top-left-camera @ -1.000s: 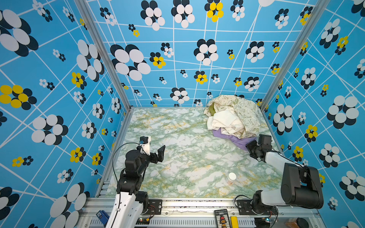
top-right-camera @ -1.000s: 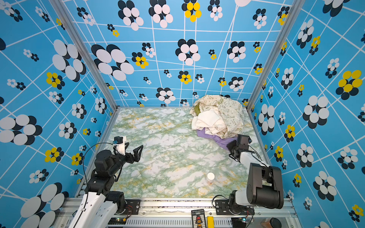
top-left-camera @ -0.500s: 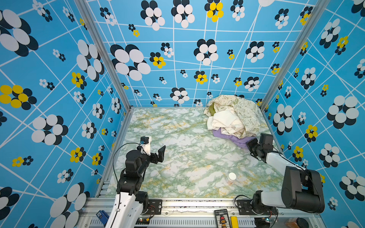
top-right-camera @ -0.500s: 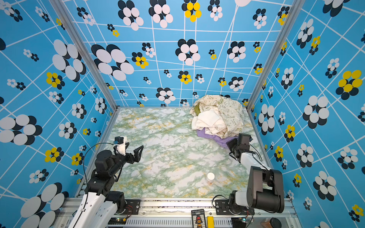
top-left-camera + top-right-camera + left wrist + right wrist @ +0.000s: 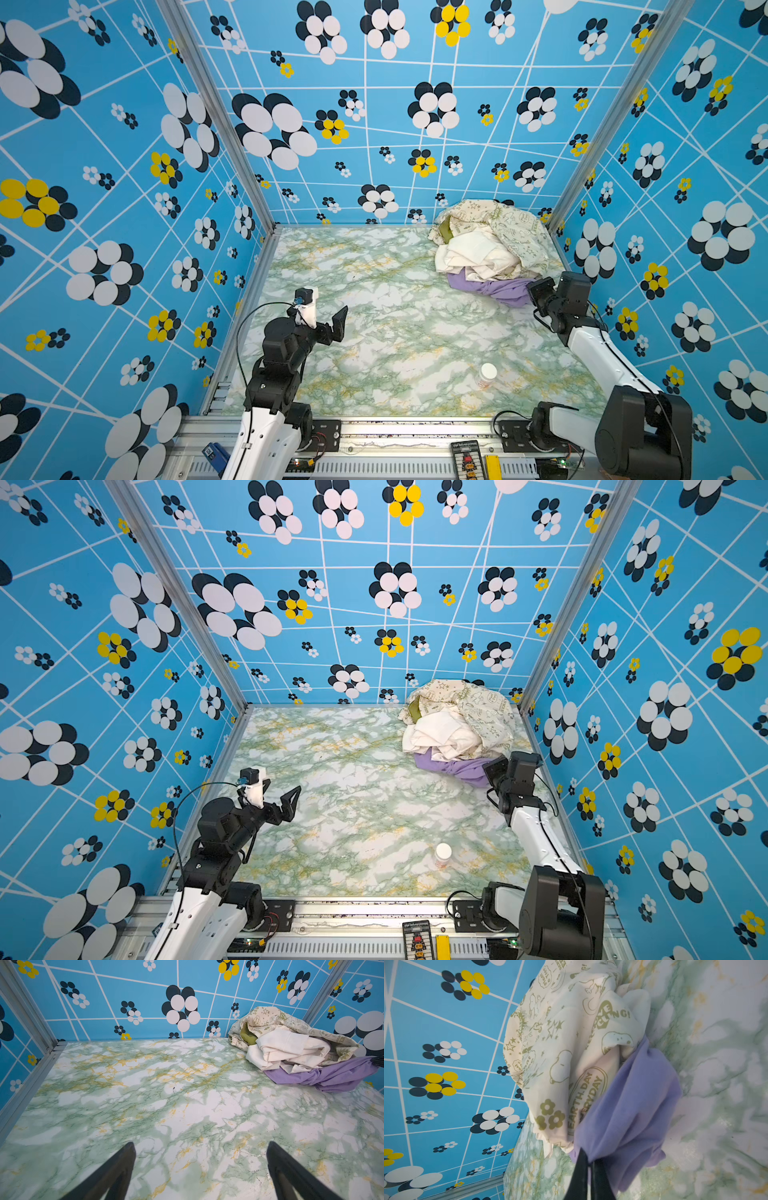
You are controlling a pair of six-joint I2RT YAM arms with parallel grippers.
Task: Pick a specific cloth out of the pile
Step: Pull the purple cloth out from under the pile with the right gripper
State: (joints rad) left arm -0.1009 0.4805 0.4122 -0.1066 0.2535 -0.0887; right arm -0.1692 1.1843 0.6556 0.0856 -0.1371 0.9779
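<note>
The pile (image 5: pixel 490 245) (image 5: pixel 457 725) of cream-white and green-doodle-printed fabrics sits in the back right corner of the marble-patterned table. The lilac cloth (image 5: pixel 494 289) (image 5: pixel 451 766) (image 5: pixel 332 1078) sticks out from under its front edge. My right gripper (image 5: pixel 534 293) (image 5: pixel 490 771) (image 5: pixel 589 1164) is at the cloth's right end, jaws shut on a fold of the lilac fabric (image 5: pixel 629 1105). Over the left side of the table my left gripper (image 5: pixel 326 316) (image 5: pixel 276 800) (image 5: pixel 200 1145) hovers open and empty, far from the pile (image 5: pixel 291 1043).
A small white-capped bottle (image 5: pixel 487 374) (image 5: pixel 442 854) stands on the table near the front right, beside the right arm. Blue flower-patterned walls enclose the table on three sides, and the pile leans against the back right corner.
The right gripper's jaws have closed onto the edge of the lilac cloth. The left arm has not moved.
</note>
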